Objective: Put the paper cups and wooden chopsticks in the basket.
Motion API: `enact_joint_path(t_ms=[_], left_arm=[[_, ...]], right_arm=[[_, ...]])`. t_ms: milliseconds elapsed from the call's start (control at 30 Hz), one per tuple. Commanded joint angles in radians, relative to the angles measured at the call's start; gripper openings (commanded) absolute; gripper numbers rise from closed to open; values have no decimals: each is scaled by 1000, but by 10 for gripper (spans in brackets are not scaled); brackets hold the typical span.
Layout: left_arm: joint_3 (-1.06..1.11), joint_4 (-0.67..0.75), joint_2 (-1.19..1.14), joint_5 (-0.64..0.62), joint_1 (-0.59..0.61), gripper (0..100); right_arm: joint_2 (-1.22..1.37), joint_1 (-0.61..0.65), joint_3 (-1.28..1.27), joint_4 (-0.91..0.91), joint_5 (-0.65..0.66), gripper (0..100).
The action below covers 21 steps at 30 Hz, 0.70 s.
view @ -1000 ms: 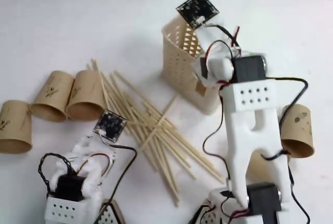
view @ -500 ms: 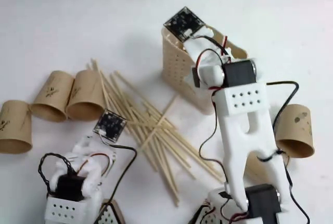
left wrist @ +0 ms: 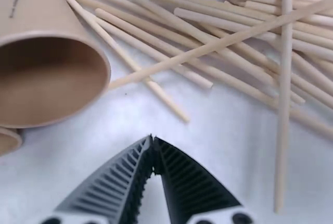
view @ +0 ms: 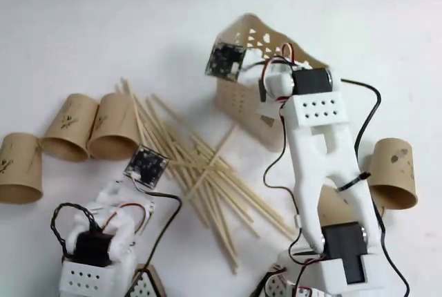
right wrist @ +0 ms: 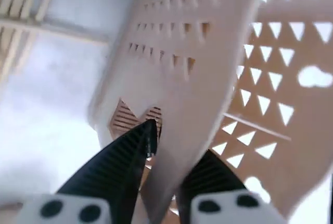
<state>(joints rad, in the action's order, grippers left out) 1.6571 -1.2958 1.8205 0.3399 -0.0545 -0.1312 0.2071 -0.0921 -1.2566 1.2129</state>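
The cream perforated basket (view: 257, 43) stands upright at the back centre of the table (view: 103, 34). My right gripper (right wrist: 174, 151) is shut on the basket (right wrist: 208, 52), one finger on each side of its wall. A loose pile of wooden chopsticks (view: 207, 169) lies in the middle. Three brown paper cups (view: 69, 128) lie on their sides at the left, and another cup (view: 394, 173) lies to the right of the right arm. My left gripper (left wrist: 152, 143) is shut and empty, just short of a cup (left wrist: 47, 62) and the chopsticks (left wrist: 234, 41).
The right arm (view: 321, 152) stretches from the front edge up to the basket, with cables looping beside it. A tan shape (view: 333, 207) shows partly under that arm. The left arm's base (view: 93, 255) sits at the front left.
My right gripper has swung left and nearer to the basket's wall, and the basket has stayed upright. The left arm has not moved.
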Motion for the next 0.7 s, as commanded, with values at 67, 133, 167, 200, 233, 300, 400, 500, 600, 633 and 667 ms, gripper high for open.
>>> enact_joint_path(t_ms=[67,133,167,200,233,300,400,500,600,633,667], left_arm=[[-48,0,2,2,-5,24],[-48,0,2,2,-5,24],[-48,0,2,2,-5,24],[-48,0,2,2,-5,24],[-48,0,2,2,-5,24],[-48,0,2,2,-5,24],[-48,0,2,2,-5,24],[-48,0,2,2,-5,24],[-48,0,2,2,-5,24],[-48,0,2,2,-5,24],[-48,0,2,2,-5,24]], right_arm=[[-13,-19,20,18,166,21],[-19,-19,28,13,166,23],[-19,-19,29,8,158,36],[-24,-19,31,-5,132,60],[-30,-19,31,-19,94,91],[-47,-19,31,-38,9,161],[-84,-18,31,-53,-86,235],[-131,-16,31,-53,-170,241],[-182,-10,31,-56,-235,241],[-202,-10,31,-64,-255,242],[-223,-10,31,-76,-272,242]])
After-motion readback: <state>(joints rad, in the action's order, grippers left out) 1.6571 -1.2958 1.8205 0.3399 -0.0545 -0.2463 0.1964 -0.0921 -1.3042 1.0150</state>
